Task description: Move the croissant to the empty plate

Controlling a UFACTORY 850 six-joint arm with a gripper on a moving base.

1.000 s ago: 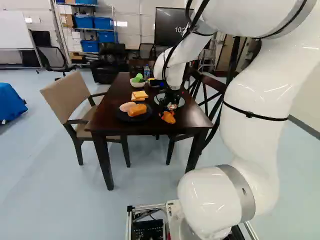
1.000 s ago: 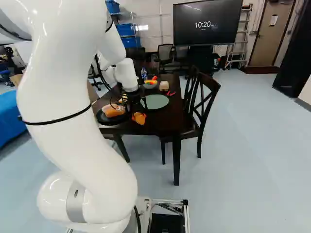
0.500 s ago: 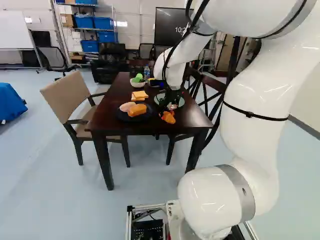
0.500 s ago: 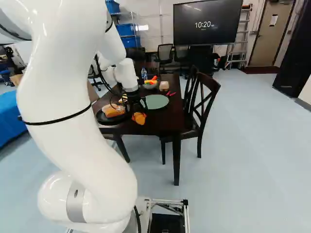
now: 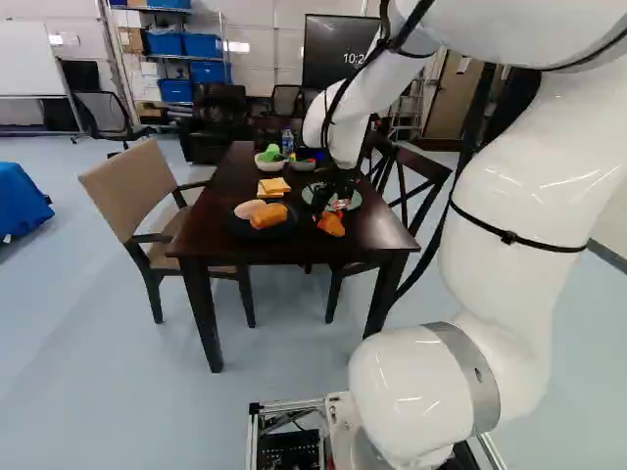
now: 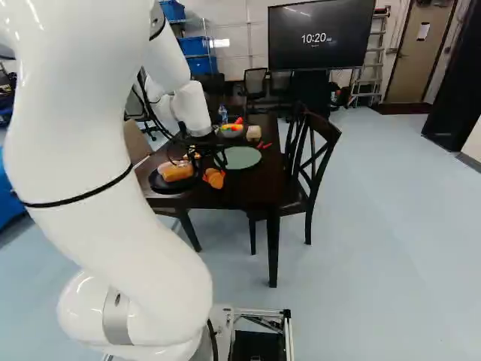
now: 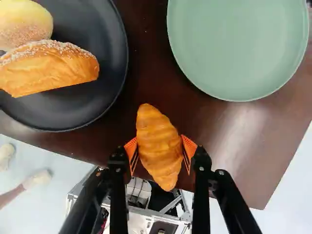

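We count twelve o'clock as straight ahead of the gripper [image 7: 160, 145]. Its fingers are partly open, only as wide as the croissant [image 7: 158, 151], and the orange pads [image 7: 130, 148] press on it from two sides, so we judge that it is held. The croissant lies lengthwise between them, near the table [image 7: 214, 127] edge; we think it is a little above the wood, but we cannot tell how high.

The green plate [image 7: 239, 48] is at one o'clock from the gripper, with nothing on it, so this must be our goal. At ten o'clock is the black plate [image 7: 100, 105], which bears a long bread [image 7: 53, 70] and a round bun [image 7: 24, 24].

In our judgement, the grasping step is done and the carrying begins. Next we should raise the croissant enough to pass the rim, bring it toward one o'clock, lower it over the middle and release gently.
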